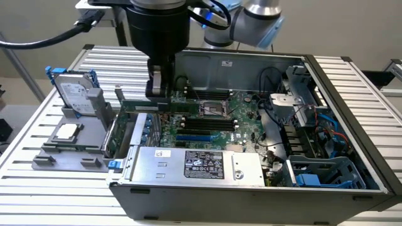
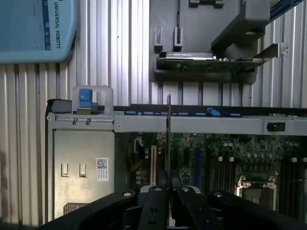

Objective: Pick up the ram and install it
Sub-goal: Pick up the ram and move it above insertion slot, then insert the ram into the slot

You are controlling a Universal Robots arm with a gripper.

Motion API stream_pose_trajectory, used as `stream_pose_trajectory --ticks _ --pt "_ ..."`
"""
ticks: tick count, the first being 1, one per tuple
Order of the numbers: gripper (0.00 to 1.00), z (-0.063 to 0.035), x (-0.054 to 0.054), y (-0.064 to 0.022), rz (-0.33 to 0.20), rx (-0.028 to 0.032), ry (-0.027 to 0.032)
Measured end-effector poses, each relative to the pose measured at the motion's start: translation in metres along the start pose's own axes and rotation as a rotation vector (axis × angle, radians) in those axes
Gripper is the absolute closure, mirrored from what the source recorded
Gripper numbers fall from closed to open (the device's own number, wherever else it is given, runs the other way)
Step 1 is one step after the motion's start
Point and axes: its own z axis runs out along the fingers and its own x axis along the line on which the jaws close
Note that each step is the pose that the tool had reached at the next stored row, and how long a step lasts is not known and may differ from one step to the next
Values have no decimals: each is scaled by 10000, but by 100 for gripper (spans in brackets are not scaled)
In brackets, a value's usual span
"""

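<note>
green ram (image 2: 168,129) clamped between fingers (image 2: 157,203) (seen edge-on), held above motherboard (image 1: 213,123)

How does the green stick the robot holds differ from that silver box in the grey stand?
The ram is a thin green strip; the hard drive is a thick, labelled silver box. The ram hangs in the gripper above the open case; the hard drive stands outside it. Both are computer parts.

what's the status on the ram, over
Hand shut on the ram, holding it on edge above the motherboard. Ram not yet in the black slots. Nothing visible between them.
</note>
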Motion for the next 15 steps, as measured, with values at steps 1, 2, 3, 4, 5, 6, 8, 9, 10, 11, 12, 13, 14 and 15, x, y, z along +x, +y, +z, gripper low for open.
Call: stream_pose_trajectory --ticks 1,2,3,4,5,6,8,9,10,11,12,13,14,15 --pt "100 -1 0 -45 -1 0 -1" --pt "100 -2 -1 -90 -1 0 0" --pt "100 -3 -1 -135 -1 0 -1" --pt "100 -4 -1 -180 0 0 -1" --pt "100 -5 -2 -225 -1 0 -1" --pt "100 -6 -2 -274 -1 0 -1" --pt "100 -8 -3 -362 0 0 -2" --pt "100 -10 -3 -409 -1 0 -1" --pt "100 -9 -4 -453 -1 0 -2" --pt "100 -6 -4 -499 -1 0 -1" --pt "100 -1 -6 -544 -1 0 -2" --pt "100 5 -10 -590 -1 0 -1" --pt "100 15 -17 -635 -1 0 -2" --pt "100 29 -32 -680 0 0 -2"
